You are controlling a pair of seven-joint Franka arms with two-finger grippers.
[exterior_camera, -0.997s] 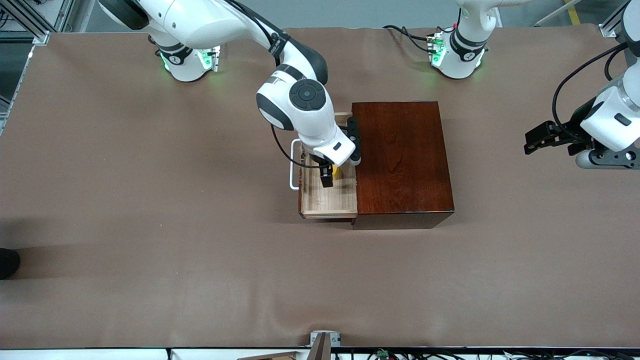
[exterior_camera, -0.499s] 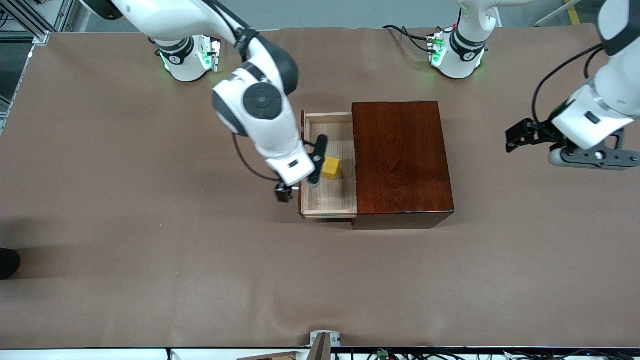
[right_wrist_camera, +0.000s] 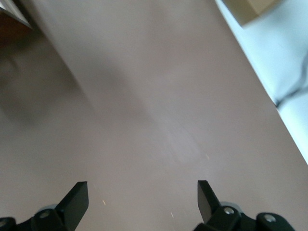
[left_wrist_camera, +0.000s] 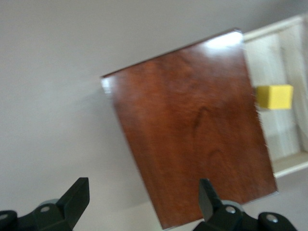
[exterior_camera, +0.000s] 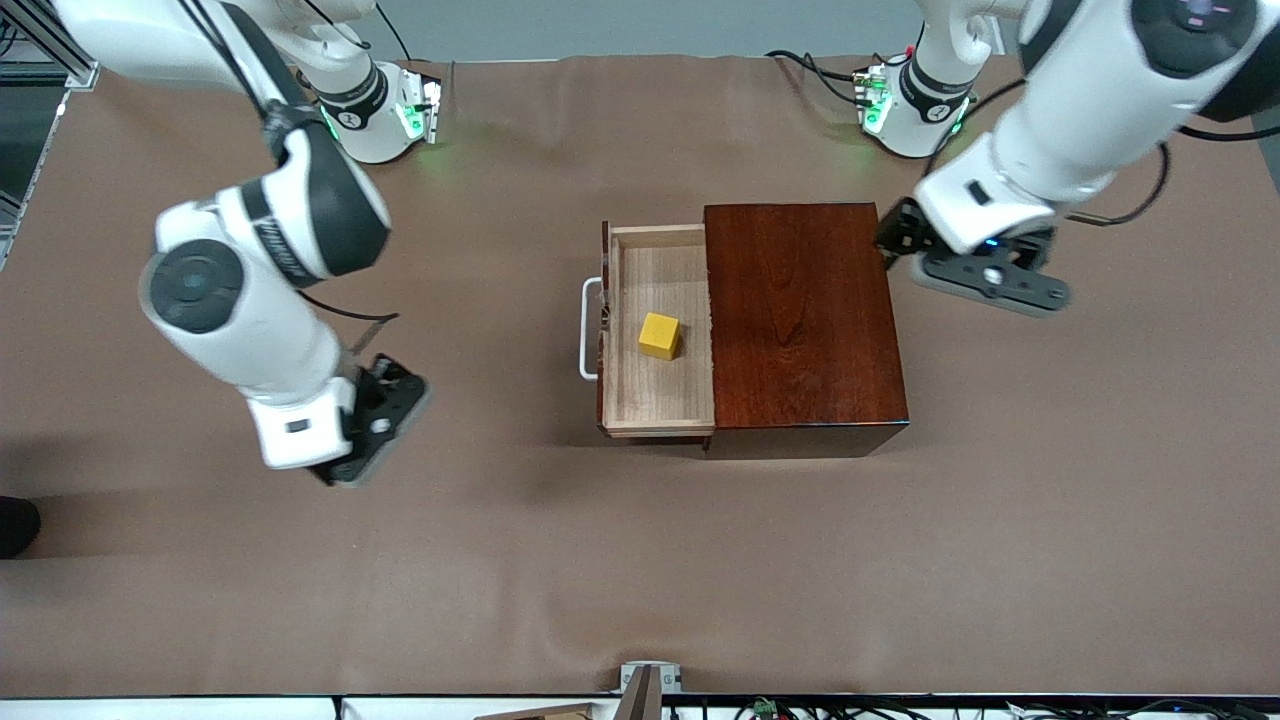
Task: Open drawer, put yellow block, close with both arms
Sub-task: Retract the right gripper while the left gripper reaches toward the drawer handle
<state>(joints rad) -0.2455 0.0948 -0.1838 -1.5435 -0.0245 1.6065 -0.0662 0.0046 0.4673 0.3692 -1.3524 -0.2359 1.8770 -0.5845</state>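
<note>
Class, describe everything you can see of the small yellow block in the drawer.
The small plain yellow cube is matte and evenly coloured, with no markings visible. It sits flat on the pale wood floor of the open drawer, about midway along it and close to the glossy reddish-brown wooden box. Nothing grips it; neither tool is near.

Front view: high, across the brown-covered table, facing both arm bases, whole scene in frame. Left wrist view: looking down, from well above the glossy reddish-brown wooden box and small yellow cube, both shared with the front view. Right wrist view: down onto bare tabletop.
</note>
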